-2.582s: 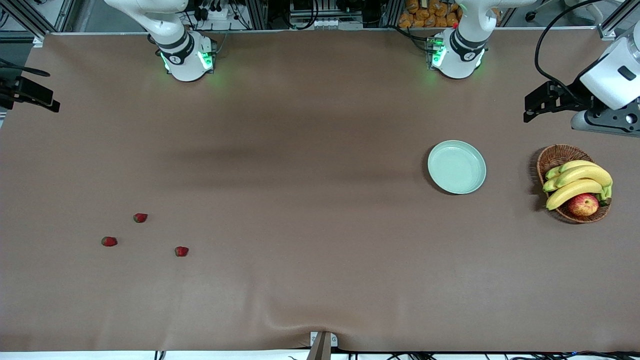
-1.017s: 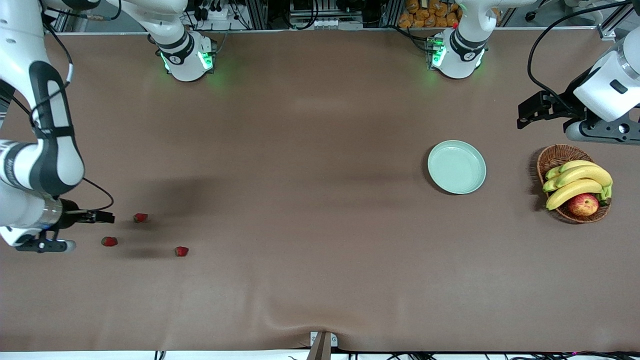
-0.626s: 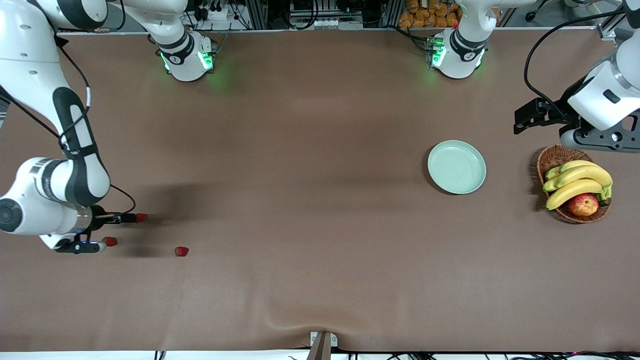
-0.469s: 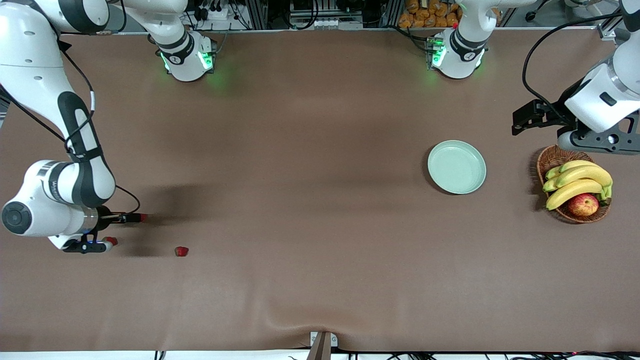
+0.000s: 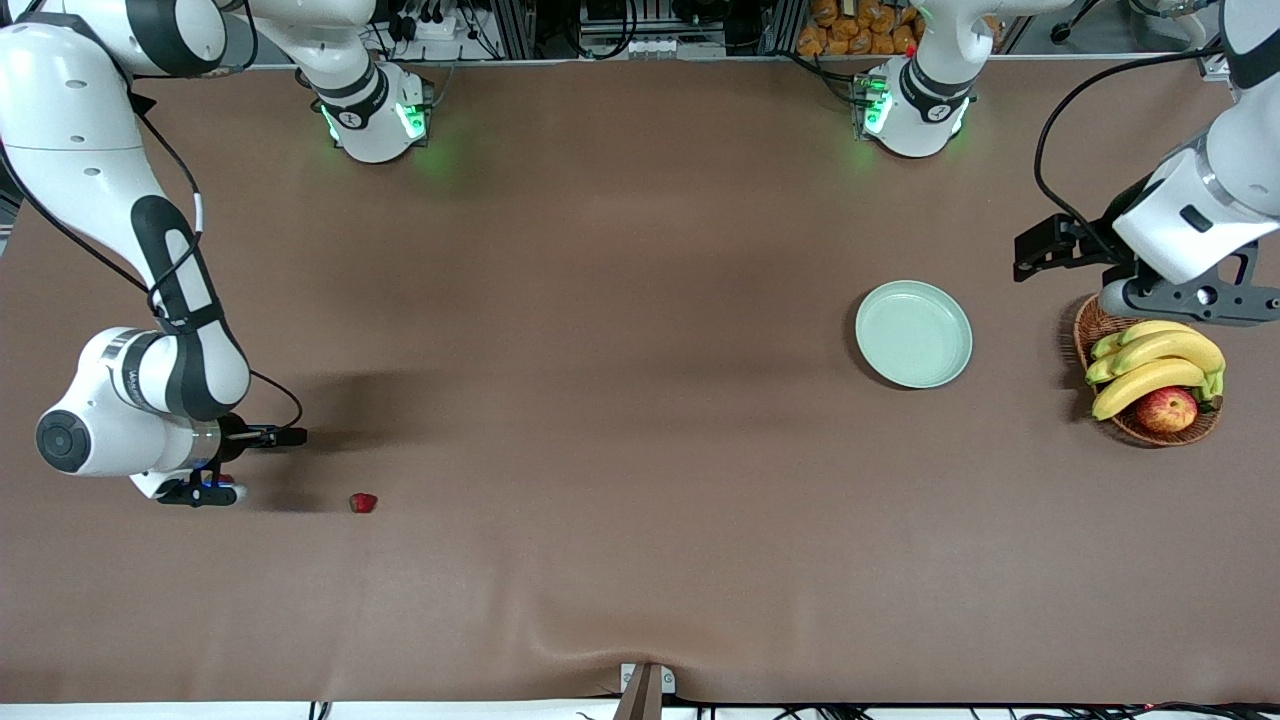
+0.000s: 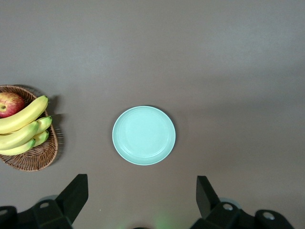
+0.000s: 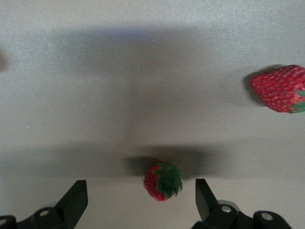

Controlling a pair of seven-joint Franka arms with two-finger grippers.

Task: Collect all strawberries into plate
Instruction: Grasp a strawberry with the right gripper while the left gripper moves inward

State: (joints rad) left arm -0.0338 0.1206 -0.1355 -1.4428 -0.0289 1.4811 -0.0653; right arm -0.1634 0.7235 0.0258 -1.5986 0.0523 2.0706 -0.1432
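One strawberry [image 5: 363, 502] lies alone toward the right arm's end of the table, nearer the front camera than the plate [image 5: 913, 333]. The plate sits toward the left arm's end, beside a wicker basket [image 5: 1105, 312] holding bananas [image 5: 1155, 362] and an apple [image 5: 1166, 409].

Pale mint plate [image 6: 144, 135] on brown table [image 6: 228, 71], w/ wicker basket [image 6: 35, 155] of bananas [image 6: 21, 126] & apple [image 6: 9, 103] beside it. Left gripper [image 6: 141, 193] above, fingers [image 6: 76, 193] wide apart.

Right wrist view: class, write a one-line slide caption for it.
Open right end effector poised over one strawberry centred between its fingers; a second strawberry lies apart on the brown table.
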